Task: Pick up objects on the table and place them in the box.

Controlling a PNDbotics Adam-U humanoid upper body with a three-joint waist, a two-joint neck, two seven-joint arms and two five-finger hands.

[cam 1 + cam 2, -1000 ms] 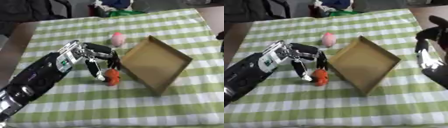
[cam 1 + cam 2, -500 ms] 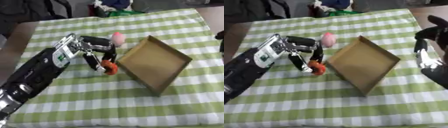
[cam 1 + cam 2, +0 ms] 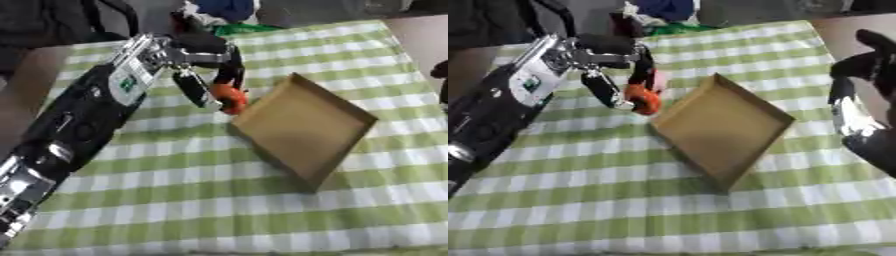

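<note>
Left hand now higher and farther across surface than a second ago, near box left corner rather than down by its near-left wall. Orange thing, earlier resting low on checked cloth between fingers, now lifted clear, pinched between fingers and thumb, just at box rim. Pink thing, earlier plain beside box, now almost hidden behind left hand; only a sliver shows in right eye view. Whole scene sits much as before: head has not tilted.

A green-and-white checked tablecloth covers the table; dark chairs stand at 11 o'clock.
</note>
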